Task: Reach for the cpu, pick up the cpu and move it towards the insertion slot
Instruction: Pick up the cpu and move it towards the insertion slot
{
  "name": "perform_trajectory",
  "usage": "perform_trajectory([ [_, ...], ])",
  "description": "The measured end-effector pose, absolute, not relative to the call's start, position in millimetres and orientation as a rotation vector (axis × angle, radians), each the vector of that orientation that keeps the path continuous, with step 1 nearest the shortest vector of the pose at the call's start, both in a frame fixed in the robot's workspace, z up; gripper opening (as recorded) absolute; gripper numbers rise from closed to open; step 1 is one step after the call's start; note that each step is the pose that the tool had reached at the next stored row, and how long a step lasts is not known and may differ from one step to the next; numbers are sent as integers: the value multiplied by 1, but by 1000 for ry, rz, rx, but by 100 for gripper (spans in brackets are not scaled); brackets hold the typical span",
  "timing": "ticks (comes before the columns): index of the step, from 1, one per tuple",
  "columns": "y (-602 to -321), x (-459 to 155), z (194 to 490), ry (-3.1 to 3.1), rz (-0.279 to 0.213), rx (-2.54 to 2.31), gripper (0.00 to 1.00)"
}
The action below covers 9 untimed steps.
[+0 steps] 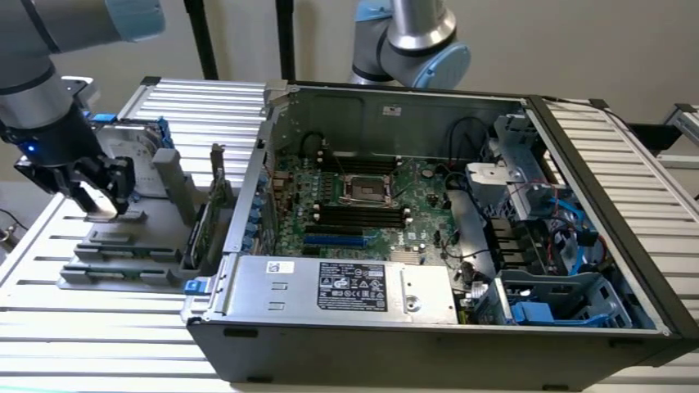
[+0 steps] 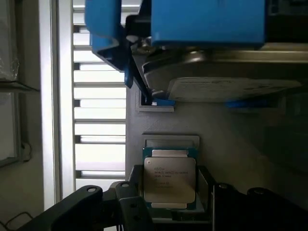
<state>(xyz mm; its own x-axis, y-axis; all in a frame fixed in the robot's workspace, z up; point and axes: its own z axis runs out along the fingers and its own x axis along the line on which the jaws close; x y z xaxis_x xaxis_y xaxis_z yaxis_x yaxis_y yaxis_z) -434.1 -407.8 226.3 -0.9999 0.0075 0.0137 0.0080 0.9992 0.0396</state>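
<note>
The cpu (image 2: 169, 179), a small square chip with a shiny silver top and green edge, sits between my two dark fingers (image 2: 132, 204), which press against its opposite sides. In the exterior view my gripper (image 1: 96, 199) hangs low over the grey parts holder (image 1: 120, 254) at the exterior view's left, with the silver chip (image 1: 94, 201) in its grasp just above the holder. The insertion slot (image 1: 369, 190), a silver-framed square socket with a dark centre, lies on the green board inside the open computer case, well to the exterior view's right of my gripper.
A silver hard drive in a blue frame (image 2: 221, 86) stands on the holder close beside the chip. The case wall (image 1: 257, 188) rises between holder and socket. A power supply (image 1: 339, 286) lies at the case front. A second arm (image 1: 410, 41) stands behind the case.
</note>
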Motion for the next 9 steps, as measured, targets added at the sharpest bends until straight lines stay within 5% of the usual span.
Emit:
perform_trajectory([
  [9, -408, -428, 267, -3127, -62, -12, 55],
])
